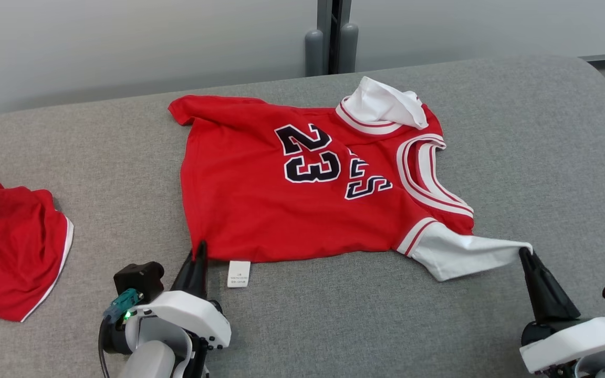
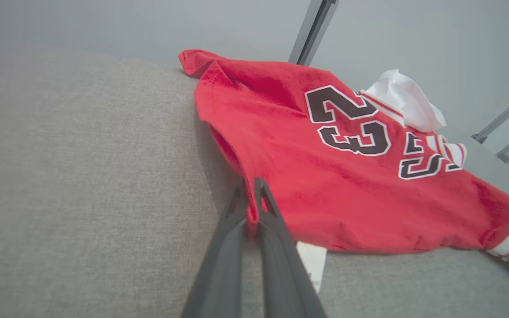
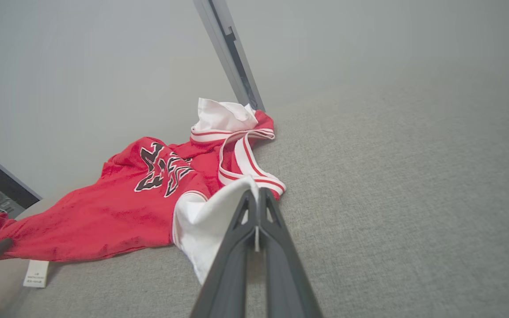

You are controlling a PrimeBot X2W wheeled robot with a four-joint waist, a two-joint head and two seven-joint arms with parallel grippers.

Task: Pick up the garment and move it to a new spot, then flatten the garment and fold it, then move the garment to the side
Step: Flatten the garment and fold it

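Red short-sleeved basketball jersey (image 1: 260, 210) with white sleeves and a black, white-edged number 23 (image 1: 308, 155), lying front-up and mostly spread near the middle of a grey fabric-covered tabletop (image 1: 518, 157). The hem points toward the robot's left and the white-and-red striped neckline toward its right.

Left gripper (image 1: 197, 251): dark fingers closed together on the near hem corner of the jersey, with red cloth pinched between the tips, as the left wrist view (image 2: 249, 190) shows. A small white care label (image 1: 238, 274) hangs from the near side seam just beside this gripper and lies flat on the tabletop.

Right gripper (image 1: 525, 254): fingers clamped on the end of the near white sleeve (image 1: 465, 254), which is drawn out to a point toward the robot's right. In the right wrist view (image 3: 258, 196) a thin edge of white cloth shows between the closed tips.

The far white sleeve (image 1: 384, 105) is folded up and stands loosely above the shoulder. The far hem corner is creased and curled.

A second red garment with white edge trim (image 1: 8, 247) lies crumpled at the left edge of the tabletop, well apart from the jersey. Two grey upright posts (image 1: 331, 50) stand against the pale wall behind the tabletop.
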